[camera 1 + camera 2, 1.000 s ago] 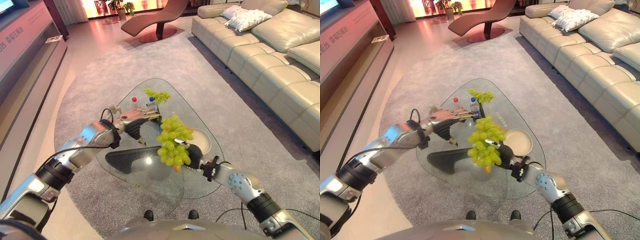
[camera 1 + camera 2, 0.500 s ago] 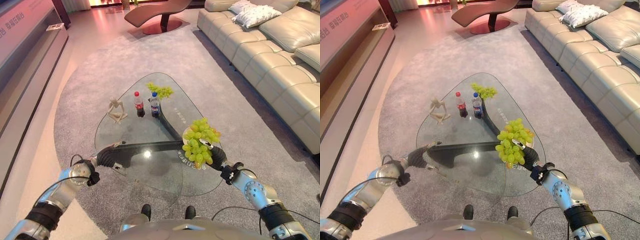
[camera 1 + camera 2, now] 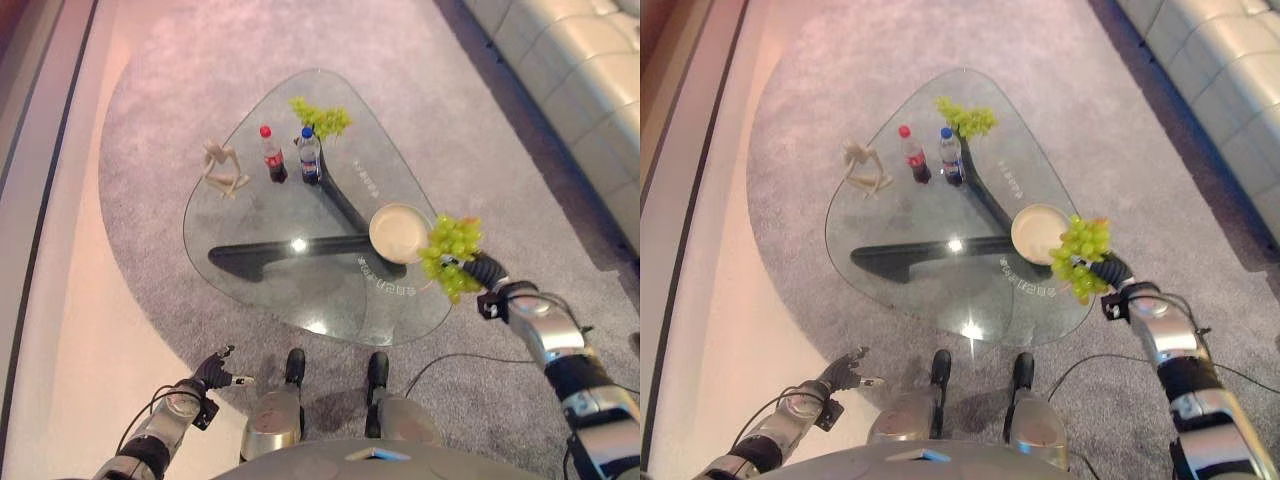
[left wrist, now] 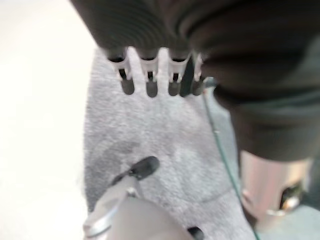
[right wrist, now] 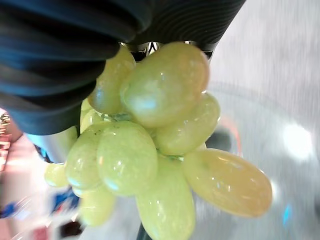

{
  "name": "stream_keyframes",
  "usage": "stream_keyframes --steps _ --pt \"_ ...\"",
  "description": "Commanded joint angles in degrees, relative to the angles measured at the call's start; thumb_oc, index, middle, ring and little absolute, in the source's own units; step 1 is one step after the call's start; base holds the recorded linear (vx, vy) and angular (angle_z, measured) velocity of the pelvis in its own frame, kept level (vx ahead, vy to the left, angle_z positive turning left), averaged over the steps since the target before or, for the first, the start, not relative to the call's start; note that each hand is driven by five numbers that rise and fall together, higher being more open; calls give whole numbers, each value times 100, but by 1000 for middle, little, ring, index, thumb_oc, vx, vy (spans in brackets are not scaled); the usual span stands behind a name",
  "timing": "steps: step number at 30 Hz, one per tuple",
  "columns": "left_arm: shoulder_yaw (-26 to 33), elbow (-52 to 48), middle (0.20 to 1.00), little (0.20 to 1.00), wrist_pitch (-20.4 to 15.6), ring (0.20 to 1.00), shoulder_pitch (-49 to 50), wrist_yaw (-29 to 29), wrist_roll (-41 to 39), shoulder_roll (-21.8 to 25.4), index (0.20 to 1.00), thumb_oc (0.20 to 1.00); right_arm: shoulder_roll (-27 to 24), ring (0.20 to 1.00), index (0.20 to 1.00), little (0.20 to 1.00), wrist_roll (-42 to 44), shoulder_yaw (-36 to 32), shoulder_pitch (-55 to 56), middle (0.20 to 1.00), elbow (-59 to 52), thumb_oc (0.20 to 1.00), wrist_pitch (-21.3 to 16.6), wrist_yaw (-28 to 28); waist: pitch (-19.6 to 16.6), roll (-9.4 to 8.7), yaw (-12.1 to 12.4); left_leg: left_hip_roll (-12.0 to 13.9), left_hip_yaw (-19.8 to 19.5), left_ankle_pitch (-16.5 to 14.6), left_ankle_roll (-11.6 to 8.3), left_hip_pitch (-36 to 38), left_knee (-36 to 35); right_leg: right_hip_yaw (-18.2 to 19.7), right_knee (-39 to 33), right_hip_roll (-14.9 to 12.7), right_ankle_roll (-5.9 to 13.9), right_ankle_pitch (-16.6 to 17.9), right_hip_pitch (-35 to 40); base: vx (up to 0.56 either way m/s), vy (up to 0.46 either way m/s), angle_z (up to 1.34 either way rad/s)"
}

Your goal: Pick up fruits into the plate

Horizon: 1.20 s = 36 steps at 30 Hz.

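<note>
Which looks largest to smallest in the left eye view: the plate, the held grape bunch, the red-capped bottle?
1. plate
2. held grape bunch, nearly plate-sized, and raised nearer the camera in the right hand, so unsure
3. red-capped bottle

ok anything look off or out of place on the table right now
Mostly tidy. One bunch of grapes lies loose at the table's far end by two bottles, not on the plate. The right hand holds another bunch just beside the plate.

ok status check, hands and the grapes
Right hand shut on grape bunch, held just right of the plate, not over it yet. Left hand out beside the table, open, idle. Second grape bunch on table behind bottles.
</note>
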Motion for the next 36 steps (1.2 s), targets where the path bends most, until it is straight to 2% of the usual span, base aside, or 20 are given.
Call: stream_keyframes --steps 1,7,10,18,25,36 --pt "-359 341 1000 1000 -182 1000 -542 274 -151 13 1000 1000 -558 200 200 200 -556 387 -1024 200 126 200 -270 -571 315 -116 161 -249 152 -936 178 -41 580 -103 648 63 -39 -831 76 -88 -51 10" --pt "-715 450 1000 1000 -141 1000 -996 354 -234 -3 1000 1000 -804 200 200 200 -805 945 -2092 200 808 200 -31 -1111 673 -29 228 -288 14 -832 163 -424 660 -199 779 58 -65 -814 -289 -89 -41 11" --pt "-815 425 1000 1000 -105 1000 -1122 361 -265 4 1000 1000 -860 200 200 200 -864 1154 -2441 200 1050 200 56 -1178 763 22 235 -320 -26 -808 170 -598 739 -226 896 51 -81 -830 -478 -41 -9 6" --pt "-1136 82 1000 1000 -158 1000 -1226 440 -309 79 1000 1000 -864 200 200 200 -1072 1677 -3388 200 1785 200 266 -1157 763 294 320 -445 -69 -694 186 -1308 932 -337 1267 -55 -117 -862 -1303 -18 0 5" --pt "-1264 -285 1000 1000 -175 1000 -1179 484 -402 79 1000 1000 -823 200 200 200 -1315 1874 -3768 200 2031 200 406 -1079 763 525 361 -485 -39 -643 177 -1656 1073 -337 1556 -122 -146 -942 -1746 1 39 2" --pt "-1364 -581 1000 1000 -186 1000 -1172 566 -548 132 1000 1000 -668 200 200 200 -1523 2088 -4147 200 2187 200 798 -1073 763 664 460 -515 33 -604 209 -2151 1207 -303 1948 -156 -128 -1034 -2395 -2 3 -1"
